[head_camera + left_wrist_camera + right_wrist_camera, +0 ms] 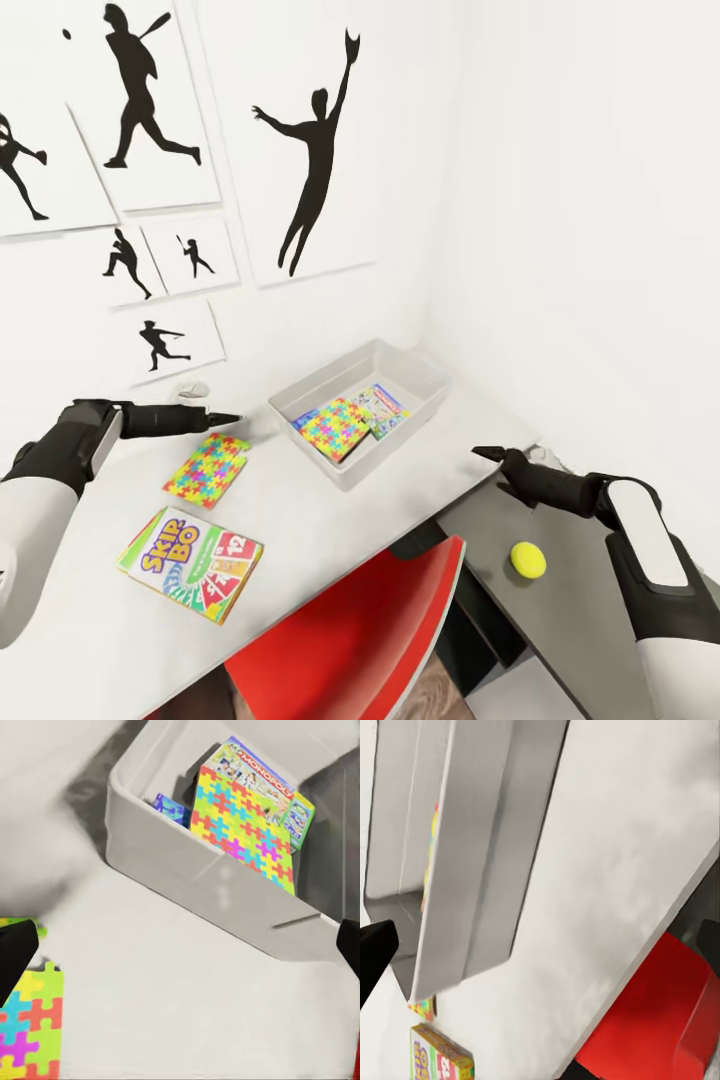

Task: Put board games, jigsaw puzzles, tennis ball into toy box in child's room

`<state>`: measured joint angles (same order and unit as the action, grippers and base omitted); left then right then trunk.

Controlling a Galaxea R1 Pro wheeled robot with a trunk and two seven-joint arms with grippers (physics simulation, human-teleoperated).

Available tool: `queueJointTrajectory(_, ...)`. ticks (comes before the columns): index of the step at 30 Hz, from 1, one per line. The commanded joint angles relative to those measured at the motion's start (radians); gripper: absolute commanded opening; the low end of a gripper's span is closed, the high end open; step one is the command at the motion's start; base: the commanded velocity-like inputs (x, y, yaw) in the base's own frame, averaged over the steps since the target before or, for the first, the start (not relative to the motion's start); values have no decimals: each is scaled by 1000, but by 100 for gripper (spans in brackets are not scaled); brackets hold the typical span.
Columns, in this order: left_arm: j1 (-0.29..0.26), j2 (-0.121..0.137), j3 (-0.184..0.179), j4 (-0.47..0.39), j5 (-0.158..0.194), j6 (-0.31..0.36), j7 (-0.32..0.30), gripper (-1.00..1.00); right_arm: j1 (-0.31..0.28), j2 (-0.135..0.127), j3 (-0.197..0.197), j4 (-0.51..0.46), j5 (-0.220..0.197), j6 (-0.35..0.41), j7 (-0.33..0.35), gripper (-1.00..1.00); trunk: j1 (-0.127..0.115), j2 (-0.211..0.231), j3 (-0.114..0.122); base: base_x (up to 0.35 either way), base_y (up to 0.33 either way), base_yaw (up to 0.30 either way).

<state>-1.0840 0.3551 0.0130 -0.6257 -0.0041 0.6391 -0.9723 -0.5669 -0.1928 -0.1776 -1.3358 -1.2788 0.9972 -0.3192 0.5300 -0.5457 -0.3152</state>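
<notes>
The light grey toy box [300, 398] [187, 870] [480, 870] stands on the table [300, 520] by the corner wall. Inside it lean a jigsaw puzzle [335, 428] [240, 832], the Monopoly board game [385, 408] [255, 776] and the corner of a blue printed box [171, 808]. A second jigsaw puzzle [207, 470] [30, 1027] lies flat left of the box. The Skip-Bo board game [190, 562] [439, 1061] lies nearer the front. The tennis ball [528, 560] rests on the dark lower section. My left gripper [225, 418] hovers open above the loose puzzle. My right gripper [490, 457] is open, right of the box.
A red chair [350, 640] [652, 1020] is tucked under the table's front edge. White walls with black sports silhouette pictures [310, 150] close off the back and the right. The dark grey lower desk section [580, 600] sits under my right arm.
</notes>
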Motion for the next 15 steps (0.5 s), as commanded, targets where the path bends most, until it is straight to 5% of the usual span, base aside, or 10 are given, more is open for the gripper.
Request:
queueJointTrajectory(1,2,5,2,0,0,8,-15,100,-1,-2,-1,-6,-10,4,-10,100,0,-1,0,0,0,0)
queueJointTrajectory(7,40,55,4,3,-1,12,-157,100,-2,-10,-11,-37,-14,10,-10,100,0,-1,10,0,0,0)
queueJointTrajectory(15,58,97,32,36,-1,66,-222,100,-2,-9,-10,-36,-12,9,-9,100,-3,6,26,0,0,0)
